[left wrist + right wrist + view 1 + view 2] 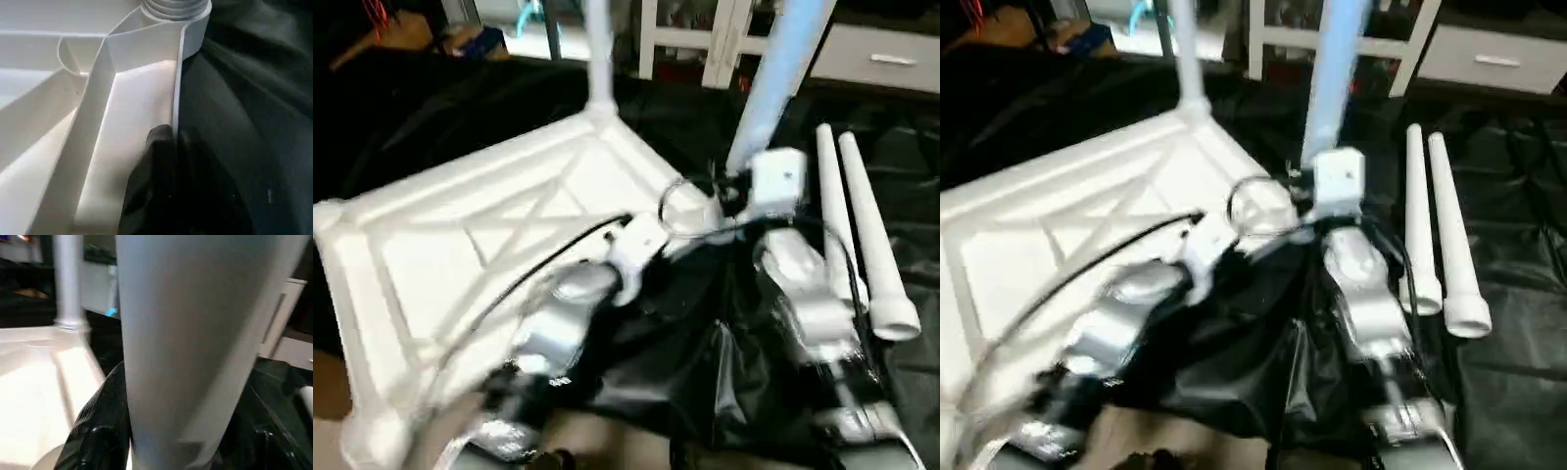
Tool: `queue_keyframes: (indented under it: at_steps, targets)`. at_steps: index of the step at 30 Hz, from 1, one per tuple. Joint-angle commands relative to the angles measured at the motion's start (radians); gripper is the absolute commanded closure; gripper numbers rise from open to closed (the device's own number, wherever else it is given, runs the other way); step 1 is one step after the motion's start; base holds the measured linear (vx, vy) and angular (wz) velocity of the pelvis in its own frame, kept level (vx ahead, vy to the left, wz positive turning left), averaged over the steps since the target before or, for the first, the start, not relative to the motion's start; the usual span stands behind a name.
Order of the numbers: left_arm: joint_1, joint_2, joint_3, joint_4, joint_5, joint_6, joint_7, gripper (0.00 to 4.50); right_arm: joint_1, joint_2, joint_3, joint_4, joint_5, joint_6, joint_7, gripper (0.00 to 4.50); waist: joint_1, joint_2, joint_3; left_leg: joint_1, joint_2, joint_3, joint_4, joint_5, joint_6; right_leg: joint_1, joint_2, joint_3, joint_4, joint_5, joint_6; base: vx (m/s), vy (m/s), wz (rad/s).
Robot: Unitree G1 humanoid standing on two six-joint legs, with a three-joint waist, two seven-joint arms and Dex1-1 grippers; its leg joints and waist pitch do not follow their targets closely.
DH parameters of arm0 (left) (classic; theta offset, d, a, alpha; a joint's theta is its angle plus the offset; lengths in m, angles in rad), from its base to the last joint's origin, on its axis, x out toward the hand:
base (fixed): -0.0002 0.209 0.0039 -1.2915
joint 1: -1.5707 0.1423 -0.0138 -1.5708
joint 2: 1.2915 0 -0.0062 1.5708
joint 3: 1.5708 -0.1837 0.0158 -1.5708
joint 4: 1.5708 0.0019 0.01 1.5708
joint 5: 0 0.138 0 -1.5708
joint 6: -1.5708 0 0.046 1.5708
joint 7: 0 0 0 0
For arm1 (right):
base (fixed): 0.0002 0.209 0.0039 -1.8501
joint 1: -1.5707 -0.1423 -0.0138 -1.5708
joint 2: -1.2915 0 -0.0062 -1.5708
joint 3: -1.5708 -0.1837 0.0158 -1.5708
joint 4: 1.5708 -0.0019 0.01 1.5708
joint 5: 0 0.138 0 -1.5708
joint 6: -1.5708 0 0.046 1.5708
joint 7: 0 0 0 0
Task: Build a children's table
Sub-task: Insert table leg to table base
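While you look down over the two silver forearms, you see one white tabletop (460,245) lying underside up on the black-draped table (901,176). Count four legs: one standing leg (598,59) in the far corner socket, one held leg (773,78) clamped upright in the right gripper (729,186), and two loose legs (862,235) lying side by side. Your left gripper (168,147) is pinched shut on the tabletop's edge wall.

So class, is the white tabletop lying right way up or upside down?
Upside down: the tabletop's crossed ribs face up, and a leg rises from its far corner.
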Motion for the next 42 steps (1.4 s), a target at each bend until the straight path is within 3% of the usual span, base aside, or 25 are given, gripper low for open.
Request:
queue_keyframes:
  at_steps: [1, 4, 6, 8, 11, 16, 17, 18, 19, 20, 22, 23, 24, 26, 27, 29, 35, 38, 42]
  targets:
    - [-0.03, -0.031, 0.09, 0.027, 0.024, -0.007, 0.172, 4.5, 0.068, 0.015, -0.005, 0.21, -0.022, 0.084, -0.062, 2.72, 0.0, -0.011, -0.036, -0.003, 0.027, -0.012, -0.066, -0.387, 0.059, 0.028, -0.023, 0.018, -0.072, -0.466, -0.089, 0.0, 0.0, 0.0]
    - [-0.039, -0.065, 0.095, 0.043, 0.03, -0.008, 0.213, 4.5, 0.044, 0.03, -0.022, 0.246, -0.02, 0.08, -0.102, 2.72, 0.003, -0.01, -0.041, -0.006, 0.027, -0.011, -0.065, -0.358, 0.068, 0.033, -0.023, 0.018, -0.066, -0.411, -0.105, 0.0, 0.0, 0.0]
    - [-0.03, -0.095, 0.075, 0.029, 0.015, 0.007, 0.193, 4.5, 0.013, 0.075, -0.087, 0.301, 0.045, 0.077, -0.129, 2.72, 0.004, -0.011, -0.043, -0.01, 0.028, -0.009, -0.064, -0.338, 0.08, 0.037, -0.025, 0.018, -0.059, -0.357, -0.126, 0.0, 0.0, 0.0]
    - [-0.025, -0.095, 0.067, 0.018, 0.008, 0.013, 0.176, 4.5, 0.007, 0.085, -0.103, 0.309, 0.058, 0.075, -0.125, 2.72, 0.006, -0.01, -0.044, -0.009, 0.028, -0.008, -0.063, -0.325, 0.088, 0.038, -0.025, 0.019, -0.057, -0.329, -0.13, 0.0, 0.0, 0.0]
    - [-0.022, -0.048, 0.039, -0.007, -0.001, -0.013, 0.12, 4.5, -0.01, 0.075, -0.12, 0.311, 0.072, 0.057, -0.062, 2.72, 0.005, -0.012, -0.049, -0.013, 0.03, -0.01, -0.063, -0.318, 0.088, 0.044, -0.023, 0.016, -0.049, -0.275, -0.148, 0.0, 0.0, 0.0]
    - [-0.007, 0.059, -0.016, -0.029, -0.024, -0.119, -0.025, 4.5, -0.015, 0.023, -0.118, 0.267, 0.108, 0.091, 0.076, 2.72, 0.004, -0.014, -0.049, -0.016, 0.03, -0.009, -0.062, -0.323, 0.098, 0.046, -0.026, 0.016, -0.05, -0.296, -0.155, 0.0, 0.0, 0.0]
    - [-0.004, 0.07, -0.02, -0.03, -0.022, -0.127, -0.036, 4.5, -0.013, 0.017, -0.116, 0.26, 0.111, 0.098, 0.091, 2.72, 0.006, -0.013, -0.048, -0.012, 0.031, -0.007, -0.06, -0.323, 0.099, 0.042, -0.026, 0.017, -0.052, -0.307, -0.159, 0.0, 0.0, 0.0]
    - [0.016, 0.159, -0.052, -0.039, -0.016, -0.189, -0.135, 4.5, 0.01, -0.036, -0.099, 0.193, 0.136, 0.159, 0.2, 2.72, 0.01, -0.009, -0.047, -0.012, 0.031, -0.01, -0.06, -0.307, 0.099, 0.046, -0.025, 0.017, -0.048, -0.298, -0.164, 0.0, 0.0, 0.0]
    - [0.016, 0.159, -0.052, -0.039, -0.016, -0.189, -0.135, 4.5, 0.01, -0.036, -0.099, 0.193, 0.136, 0.159, 0.2, 2.72, 0.01, -0.009, -0.047, -0.012, 0.031, -0.01, -0.06, -0.307, 0.099, 0.046, -0.025, 0.017, -0.048, -0.298, -0.164, 0.0, 0.0, 0.0]
    - [0.035, 0.245, -0.072, -0.048, -0.015, -0.248, -0.218, 4.5, 0.043, -0.095, -0.081, 0.124, 0.161, 0.22, 0.305, 2.72, 0.012, -0.004, -0.046, -0.014, 0.034, -0.01, -0.06, -0.285, 0.103, 0.049, -0.025, 0.019, -0.044, -0.265, -0.175, 0.0, 0.0, 0.0]
    - [0.039, 0.264, -0.076, -0.05, -0.017, -0.262, -0.237, 4.5, 0.051, -0.108, -0.078, 0.109, 0.166, 0.234, 0.329, 2.72, 0.014, 0.002, -0.049, -0.011, 0.039, -0.007, -0.056, -0.238, 0.103, 0.051, -0.025, 0.022, -0.035, -0.19, -0.207, 0.0, 0.0, 0.0]
    - [0.054, 0.309, -0.082, -0.062, -0.038, -0.304, -0.305, 4.5, 0.074, -0.145, -0.07, 0.076, 0.183, 0.261, 0.386, 2.72, 0.015, 0.005, -0.051, -0.009, 0.04, -0.005, -0.053, -0.206, 0.095, 0.052, -0.025, 0.022, -0.03, -0.15, -0.232, 0.0, 0.0, 0.0]
    - [0.082, 0.399, -0.078, -0.075, -0.082, -0.365, -0.427, 4.5, 0.136, -0.242, -0.046, 0.003, 0.219, 0.303, 0.525, 2.72, 0.021, 0.004, -0.052, -0.006, 0.04, -0.007, -0.051, -0.175, 0.096, 0.06, -0.022, 0.021, -0.024, -0.102, -0.246, 0.0, 0.0, 0.0]
    - [0.089, 0.426, -0.074, -0.076, -0.099, -0.384, -0.463, 4.5, 0.156, -0.276, -0.036, -0.018, 0.234, 0.313, 0.574, 2.72, 0.022, 0.007, -0.049, -0.004, 0.042, -0.003, -0.048, -0.146, 0.109, 0.062, -0.02, 0.024, -0.014, -0.026, -0.269, 0.052, -0.003, -0.01]
    - [0.096, 0.462, -0.055, -0.069, -0.127, -0.412, -0.511, 4.5, 0.202, -0.345, -0.006, -0.059, 0.245, 0.306, 0.676, 2.72, 0.019, 0.007, -0.048, -0.003, 0.043, -0.001, -0.047, -0.136, 0.113, 0.061, -0.021, 0.024, -0.01, 0.0, -0.288, 0.053, 0.003, -0.02]
    - [0.097, 0.481, -0.044, -0.068, -0.144, -0.42, -0.535, 4.5, 0.233, -0.387, 0.011, -0.091, 0.259, 0.302, 0.746, 2.72, 0.028, 0.007, -0.049, 0.006, 0.045, 0.001, -0.046, -0.14, 0.115, 0.063, -0.022, 0.025, -0.01, -0.01, -0.293, 0.0, 0.0, 0.0]
    - [0.089, 0.532, -0.002, -0.058, -0.231, -0.474, -0.619, 4.5, 0.321, -0.515, 0.062, -0.201, 0.281, 0.294, 0.933, 2.72, 0.044, 0.004, -0.047, 0.016, 0.05, 0.007, -0.049, -0.18, 0.102, 0.06, -0.023, 0.03, -0.013, -0.076, -0.296, 0.0, 0.0, 0.0]
    - [0.095, 0.548, 0.001, -0.069, -0.274, -0.462, -0.667, 4.5, 0.331, -0.537, 0.076, -0.204, 0.292, 0.292, 0.969, 2.72, 0.05, 0.006, -0.046, 0.018, 0.052, 0.012, -0.05, -0.202, 0.088, 0.057, -0.025, 0.032, -0.016, -0.127, -0.286, 0.0, 0.0, 0.0]
    - [0.092, 0.567, 0.004, -0.083, -0.309, -0.453, -0.713, 4.5, 0.299, -0.558, 0.08, -0.175, 0.311, 0.314, 1.025, 2.72, 0.052, 0.006, -0.05, 0.018, 0.051, 0.014, -0.047, -0.179, 0.081, 0.058, -0.022, 0.032, -0.009, -0.095, -0.293, 0.0, 0.0, 0.0]
